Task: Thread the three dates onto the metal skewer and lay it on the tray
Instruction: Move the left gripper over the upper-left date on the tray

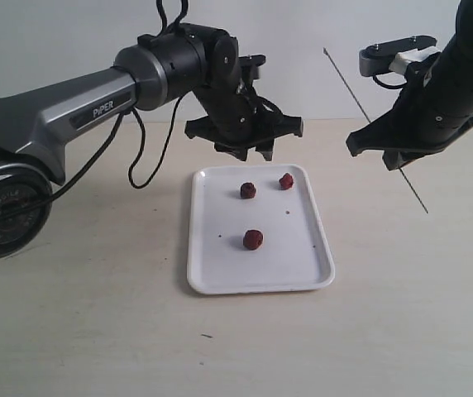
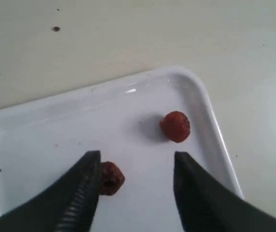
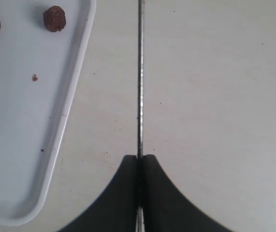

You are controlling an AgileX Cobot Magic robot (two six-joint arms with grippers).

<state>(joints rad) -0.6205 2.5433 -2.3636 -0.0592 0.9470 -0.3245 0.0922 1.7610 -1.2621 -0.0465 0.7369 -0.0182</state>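
A robotics lab bench is suggested; a left arm (image 1: 63, 112) marked PiPER and a dark right arm (image 1: 460, 78) are seen reaching over a pale wood-grain desk (image 1: 88, 331); loose black cables (image 1: 131, 161) are seen hanging; a plain white wall (image 1: 46, 37) is seen behind.

Bright, even, diffuse light; soft faint shadows; tray (image 2: 128, 92) rim glare; wrist views slightly soft.
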